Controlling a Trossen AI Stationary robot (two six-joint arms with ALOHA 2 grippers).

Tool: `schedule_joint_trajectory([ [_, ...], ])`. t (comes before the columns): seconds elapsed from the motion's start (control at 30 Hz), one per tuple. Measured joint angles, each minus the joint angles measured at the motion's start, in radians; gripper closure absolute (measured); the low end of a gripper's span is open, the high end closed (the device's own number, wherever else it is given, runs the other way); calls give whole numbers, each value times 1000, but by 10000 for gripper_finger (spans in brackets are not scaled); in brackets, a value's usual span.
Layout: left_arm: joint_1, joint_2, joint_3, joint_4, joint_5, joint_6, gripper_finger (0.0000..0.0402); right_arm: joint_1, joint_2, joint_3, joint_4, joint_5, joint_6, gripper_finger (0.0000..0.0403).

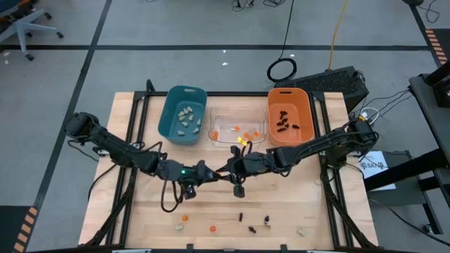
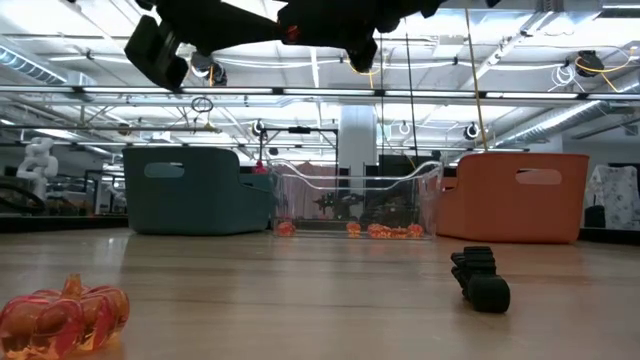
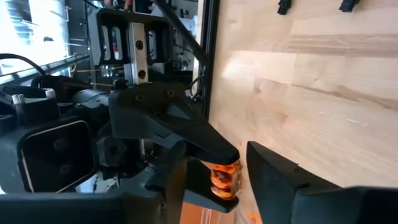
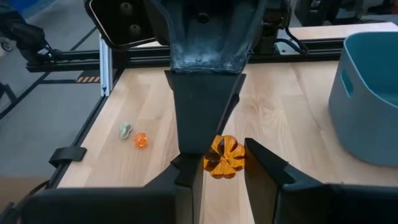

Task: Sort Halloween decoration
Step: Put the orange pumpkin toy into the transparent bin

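My two grippers meet above the table's middle. My right gripper (image 1: 230,169) is shut on a small round orange pumpkin trinket (image 4: 224,157), which also shows in the left wrist view (image 3: 224,178). My left gripper (image 1: 209,173) is open, with its fingers (image 3: 177,177) standing on either side of the same trinket. I cannot tell whether they touch it. Loose trinkets lie near the front edge: orange ones (image 1: 185,218), black ones (image 1: 252,228) and a pale lump (image 1: 302,230). My right gripper pinches the orange pumpkin trinket's two opposite sides (image 4: 208,163) between its two fingers (image 4: 264,171). The fingers come about level from the table's right side. The trinket is lifted clear of the table.
Three bins stand in a row at the back. A teal bin (image 1: 174,123) holds pale lumps, a clear bin (image 1: 214,121) holds orange trinkets, and an orange bin (image 1: 304,112) holds black ones. Bare wood lies between the bins and the loose trinkets.
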Motion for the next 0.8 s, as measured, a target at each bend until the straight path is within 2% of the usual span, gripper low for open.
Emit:
schedule_joint_trajectory([
  [0.4, 16, -1, 0, -1, 22, -1, 303, -5, 0, -2, 20, -44, 27, 332],
  [0.6, 16, -1, 0, -1, 16, -8, 306, -4, 0, -2, 19, -46, 30, 332],
  [0.8, 9, 0, 0, 21, -45, -78, 292, -5, -1, -2, 22, -43, 38, 332],
])
